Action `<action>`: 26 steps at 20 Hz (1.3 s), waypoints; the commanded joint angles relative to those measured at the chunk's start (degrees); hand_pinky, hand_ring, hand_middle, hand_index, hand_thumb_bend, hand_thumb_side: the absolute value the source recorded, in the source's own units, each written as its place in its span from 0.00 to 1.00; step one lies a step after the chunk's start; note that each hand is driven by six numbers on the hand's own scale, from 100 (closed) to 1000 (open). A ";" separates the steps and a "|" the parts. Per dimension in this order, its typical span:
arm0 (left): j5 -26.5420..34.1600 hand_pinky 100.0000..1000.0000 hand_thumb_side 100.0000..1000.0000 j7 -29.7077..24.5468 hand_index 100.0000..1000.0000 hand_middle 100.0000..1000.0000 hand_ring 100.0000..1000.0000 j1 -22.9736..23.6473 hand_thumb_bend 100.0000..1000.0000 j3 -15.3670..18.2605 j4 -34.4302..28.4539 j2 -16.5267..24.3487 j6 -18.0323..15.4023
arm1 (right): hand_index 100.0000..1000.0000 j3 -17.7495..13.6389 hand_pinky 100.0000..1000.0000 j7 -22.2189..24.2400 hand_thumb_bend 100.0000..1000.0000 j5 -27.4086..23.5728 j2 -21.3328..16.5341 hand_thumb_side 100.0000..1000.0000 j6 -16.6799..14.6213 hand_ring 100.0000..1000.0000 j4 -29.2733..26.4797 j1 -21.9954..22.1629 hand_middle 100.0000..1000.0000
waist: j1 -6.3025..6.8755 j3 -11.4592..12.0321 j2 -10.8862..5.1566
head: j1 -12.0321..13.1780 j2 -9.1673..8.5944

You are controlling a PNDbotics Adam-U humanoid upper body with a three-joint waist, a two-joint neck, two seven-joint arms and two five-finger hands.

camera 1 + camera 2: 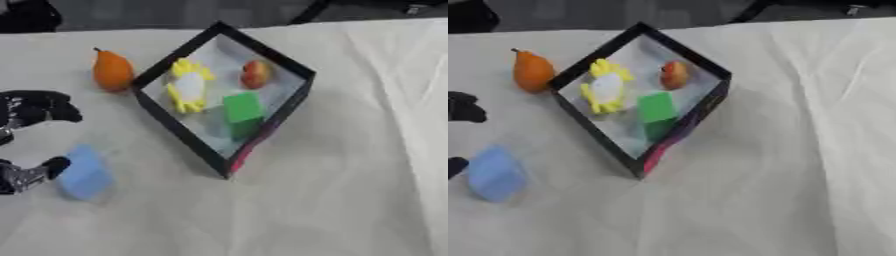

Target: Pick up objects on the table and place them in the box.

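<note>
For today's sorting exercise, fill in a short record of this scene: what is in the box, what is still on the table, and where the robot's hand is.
Box: black-walled box, set askew on the white cloth
In box: yellow flower-shaped thing; green block; red-and-yellow fruit
On table: orange pear beside the box; blue block
Left hand: left hand at the view's left edge, next to the blue block
Right hand: not in view

Both eyes peer steeply down from the head, side by side, sharing the box (289, 67) on the table (350, 175).
</note>
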 commanded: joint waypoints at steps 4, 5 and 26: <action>1.76 0.97 0.12 -5.67 0.87 0.81 0.98 -1.18 0.32 0.39 -0.07 0.93 -5.35 | 0.77 -0.67 0.93 0.51 0.00 0.35 -1.63 0.49 -0.05 0.62 -0.28 -0.36 0.55 | 0.29 0.05 0.00 | 0.07 -0.32; 2.40 0.97 0.13 -6.56 0.87 0.80 0.98 -1.39 0.34 0.53 -0.40 1.01 -6.24 | 0.77 -0.67 0.93 0.54 0.00 0.36 -1.63 0.49 -0.07 0.61 -0.25 -0.34 0.55 | 0.27 0.07 -0.01 | 0.07 -0.34; -10.37 0.89 0.30 1.51 0.83 0.75 0.90 -8.38 0.67 0.21 8.06 1.89 -27.03 | 0.77 -0.39 0.93 1.47 0.00 0.38 -1.54 0.49 0.22 0.61 0.22 -0.31 0.54 | 0.54 -0.29 -0.08 | 0.10 -0.83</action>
